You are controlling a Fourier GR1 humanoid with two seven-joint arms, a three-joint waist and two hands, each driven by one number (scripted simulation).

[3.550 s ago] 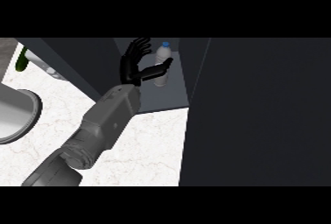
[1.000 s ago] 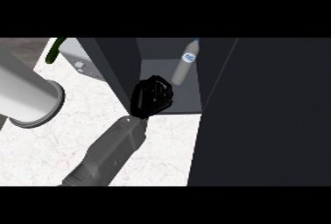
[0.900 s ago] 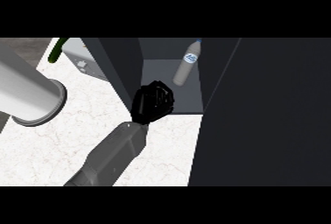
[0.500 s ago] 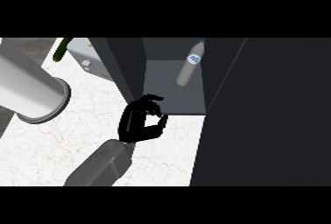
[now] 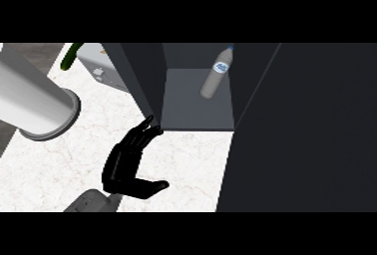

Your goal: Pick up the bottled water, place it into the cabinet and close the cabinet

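Where the cabinet (image 5: 197, 107) stands open, the bottled water (image 5: 215, 75) is inside, on the grey shelf floor toward the back right. Its cap points away from the robot; a round blue-and-white label sits just under the neck. Nothing touches the bottle.

Only one hand is in view, the left hand (image 5: 125, 167), over the white marbled counter (image 5: 188, 154) in front of the cabinet. The grey forearm (image 5: 90, 201) comes in from the lower edge, left of centre.

The fingers (image 5: 140, 139) are straight and close together, holding nothing. They point up and slightly right, toward the cabinet. The thumb (image 5: 151, 187) sticks out sideways to the right, well apart from the fingers.

The fingertips are at the lower front corner of the dark left panel (image 5: 132, 74) of the cabinet; whether they touch it or sit just short, I cannot tell. I also cannot tell if that panel is a door or a side wall. A large dark panel (image 5: 309, 129) fills the right side of the view, next to the opening.

Left of the cabinet, on the counter, there is a big pale cylinder (image 5: 33, 99) standing upright. Behind it is a grey box (image 5: 99, 67) with small fittings on its face, just beside the left panel. A green elongated thing (image 5: 71, 55) sits at the box's far left edge; it is too small to name.
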